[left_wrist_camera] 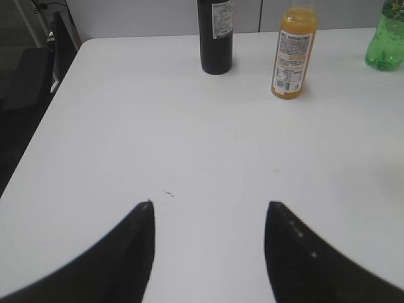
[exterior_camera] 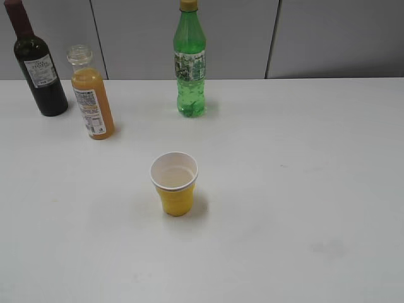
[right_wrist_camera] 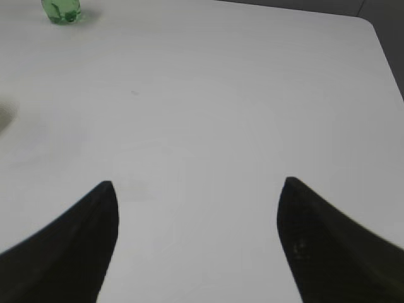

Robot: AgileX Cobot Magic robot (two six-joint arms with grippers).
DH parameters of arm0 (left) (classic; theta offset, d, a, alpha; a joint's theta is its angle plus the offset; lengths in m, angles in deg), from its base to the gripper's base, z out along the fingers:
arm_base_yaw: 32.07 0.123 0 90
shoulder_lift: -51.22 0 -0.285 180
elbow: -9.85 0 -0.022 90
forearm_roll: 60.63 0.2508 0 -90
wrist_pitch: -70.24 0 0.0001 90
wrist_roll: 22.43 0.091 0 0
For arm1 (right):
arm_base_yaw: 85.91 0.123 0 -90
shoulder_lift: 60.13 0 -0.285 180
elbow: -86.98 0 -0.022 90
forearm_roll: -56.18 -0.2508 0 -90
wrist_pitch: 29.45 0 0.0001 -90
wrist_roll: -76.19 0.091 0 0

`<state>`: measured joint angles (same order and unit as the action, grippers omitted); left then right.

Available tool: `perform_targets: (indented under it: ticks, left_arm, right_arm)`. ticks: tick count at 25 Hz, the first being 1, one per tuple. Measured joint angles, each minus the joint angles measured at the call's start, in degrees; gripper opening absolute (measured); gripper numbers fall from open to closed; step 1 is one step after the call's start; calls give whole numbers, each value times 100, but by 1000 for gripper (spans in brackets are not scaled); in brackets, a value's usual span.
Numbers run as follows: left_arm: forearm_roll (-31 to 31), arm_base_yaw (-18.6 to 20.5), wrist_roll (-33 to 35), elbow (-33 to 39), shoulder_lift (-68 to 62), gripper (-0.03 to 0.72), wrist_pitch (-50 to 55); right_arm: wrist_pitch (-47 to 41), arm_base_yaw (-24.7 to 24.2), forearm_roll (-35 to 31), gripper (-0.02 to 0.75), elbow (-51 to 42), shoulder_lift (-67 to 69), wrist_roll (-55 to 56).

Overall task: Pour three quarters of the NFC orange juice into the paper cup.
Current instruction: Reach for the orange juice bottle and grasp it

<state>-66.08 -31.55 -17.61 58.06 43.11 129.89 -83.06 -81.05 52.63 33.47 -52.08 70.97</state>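
The NFC orange juice [exterior_camera: 92, 101] is a small clear capless bottle with a white label and orange liquid, upright at the back left of the white table; it also shows in the left wrist view [left_wrist_camera: 293, 53]. The paper cup [exterior_camera: 174, 184], yellow with a white inside, stands upright and empty in the middle of the table. My left gripper [left_wrist_camera: 208, 205] is open and empty, well short of the juice bottle. My right gripper [right_wrist_camera: 197, 183] is open and empty over bare table. Neither gripper shows in the exterior view.
A dark wine bottle [exterior_camera: 39, 66] stands left of the juice; it also shows in the left wrist view [left_wrist_camera: 216, 35]. A tall green soda bottle [exterior_camera: 190, 63] stands at the back centre, its base visible in the right wrist view [right_wrist_camera: 61, 11]. The table's left edge [left_wrist_camera: 38, 139] is near.
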Motion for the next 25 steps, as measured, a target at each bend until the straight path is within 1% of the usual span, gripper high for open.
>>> perform_targets:
  ticks: [25]
  left_arm:
    - [0,0,0,0,0,425,0]
  right_arm:
    - [-25,0,-39,592,-5,-42,0]
